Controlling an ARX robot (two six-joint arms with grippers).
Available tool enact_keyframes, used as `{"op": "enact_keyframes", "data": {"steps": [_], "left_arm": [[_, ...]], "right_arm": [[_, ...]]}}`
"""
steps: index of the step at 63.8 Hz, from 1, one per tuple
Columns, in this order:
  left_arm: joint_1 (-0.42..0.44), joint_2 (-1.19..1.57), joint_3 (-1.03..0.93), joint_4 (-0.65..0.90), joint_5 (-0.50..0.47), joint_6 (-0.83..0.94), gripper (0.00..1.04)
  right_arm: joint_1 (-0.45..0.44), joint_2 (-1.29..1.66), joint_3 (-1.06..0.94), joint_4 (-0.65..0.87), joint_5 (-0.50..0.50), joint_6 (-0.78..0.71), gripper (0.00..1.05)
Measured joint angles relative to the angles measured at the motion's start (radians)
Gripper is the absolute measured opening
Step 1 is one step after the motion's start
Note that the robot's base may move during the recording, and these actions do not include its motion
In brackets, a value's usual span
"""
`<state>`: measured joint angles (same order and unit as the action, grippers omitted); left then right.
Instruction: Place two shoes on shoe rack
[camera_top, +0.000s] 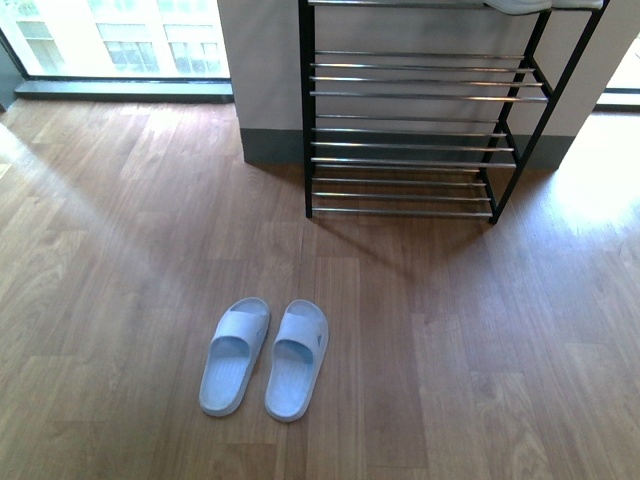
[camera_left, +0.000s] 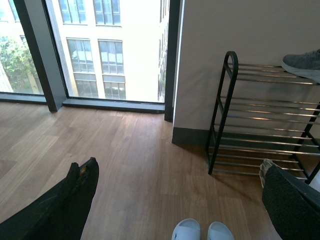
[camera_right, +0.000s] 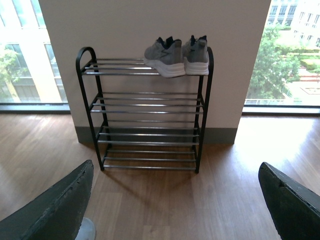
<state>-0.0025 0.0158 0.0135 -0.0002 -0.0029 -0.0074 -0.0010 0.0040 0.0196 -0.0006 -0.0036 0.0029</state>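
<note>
A pair of pale blue slide sandals (camera_top: 264, 357) lies side by side on the wood floor in front of the shoe rack (camera_top: 410, 140), toes toward it. Their toes (camera_left: 202, 231) show at the edge of the left wrist view. Two grey knit sneakers (camera_right: 177, 55) with white soles stand on the rack's top tier (camera_right: 120, 67), at its right end. My left gripper (camera_left: 180, 187) is open above the floor, short of the sandals. My right gripper (camera_right: 175, 200) is open too, facing the rack (camera_right: 147, 115), with nothing between its fingers. Neither arm shows in the front view.
The rack stands against a pale wall pillar (camera_top: 265, 70) with a dark skirting. Floor-to-ceiling windows (camera_left: 100, 50) flank the pillar on both sides. Its three lower tiers (camera_right: 150, 127) hold nothing. Wood floor (camera_top: 120, 260) stretches to the left of the sandals.
</note>
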Motion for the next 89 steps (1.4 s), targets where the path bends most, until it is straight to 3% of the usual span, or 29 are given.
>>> {"op": "enact_keyframes", "data": {"steps": [89], "left_arm": [[0.0,0.0,0.0,0.0,0.004,0.0,0.95]], "right_arm": [[0.0,0.0,0.0,-0.001,0.007,0.0,0.96]]}}
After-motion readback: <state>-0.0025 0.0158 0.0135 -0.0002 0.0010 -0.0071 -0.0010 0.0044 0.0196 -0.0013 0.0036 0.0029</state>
